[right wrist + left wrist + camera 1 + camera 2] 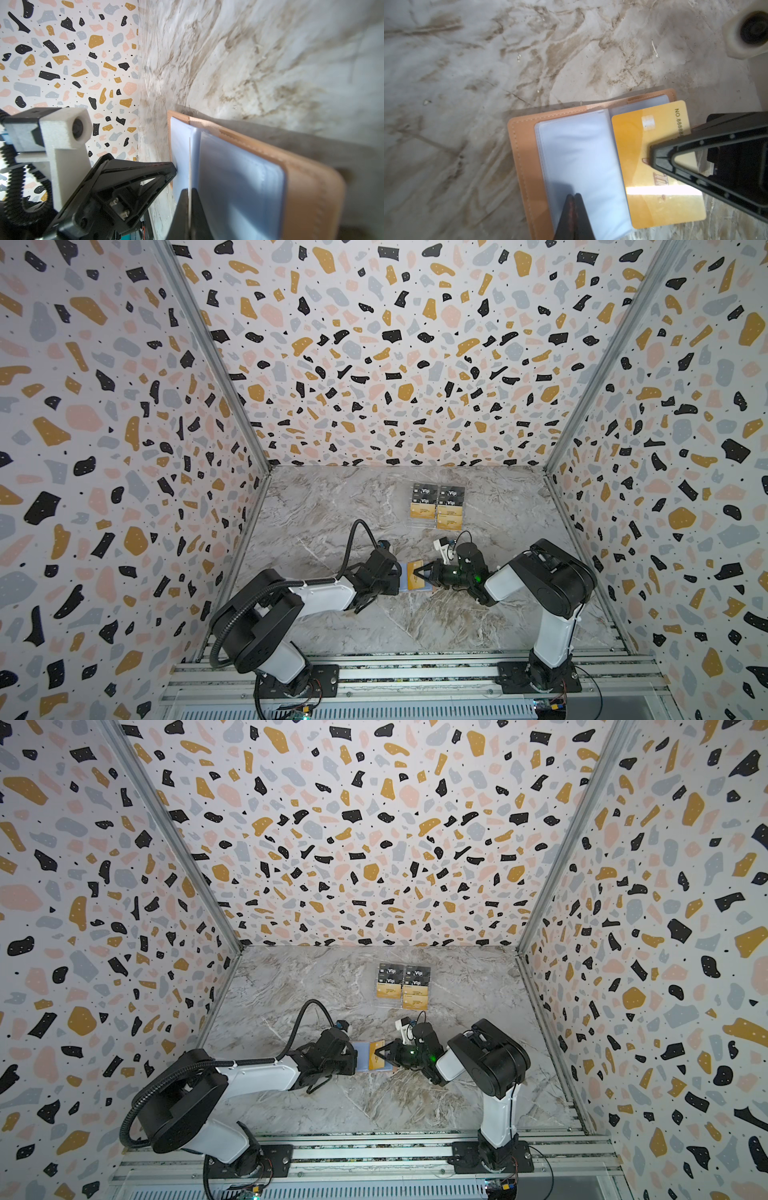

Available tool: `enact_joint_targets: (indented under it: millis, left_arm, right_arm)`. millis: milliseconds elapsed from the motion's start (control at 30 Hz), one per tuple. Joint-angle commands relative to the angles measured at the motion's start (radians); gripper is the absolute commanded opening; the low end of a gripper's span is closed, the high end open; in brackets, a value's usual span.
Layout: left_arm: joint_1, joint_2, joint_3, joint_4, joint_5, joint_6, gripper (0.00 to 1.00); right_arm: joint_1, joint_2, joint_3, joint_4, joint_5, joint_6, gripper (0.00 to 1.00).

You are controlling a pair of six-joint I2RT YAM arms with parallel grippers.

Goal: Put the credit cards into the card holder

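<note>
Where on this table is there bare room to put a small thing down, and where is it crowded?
Free: the back left of the table, between the left wall and the rows of cards; also the front, between the card holder and the rail. Crowded: the middle, where left gripper and right gripper meet over that holder and the gold card.
</note>
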Motion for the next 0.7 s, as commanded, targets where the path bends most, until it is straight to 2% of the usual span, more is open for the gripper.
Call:
enact_joint_targets:
  millis: [0, 667]
  left_arm:
    - [0.002, -0.012, -0.007, -0.003, 0.011, -0.002, 0.0]
    - [0.002, -0.011, -0.006, -0.004, 0.015, -0.004, 0.0]
  right_arm:
    - [-0.003, -0.028, -0.005, 0.009, -0.008, -0.005, 0.0]
    - [0.001, 0.004, 0.025, 0.016, -0.026, -0.014, 0.0]
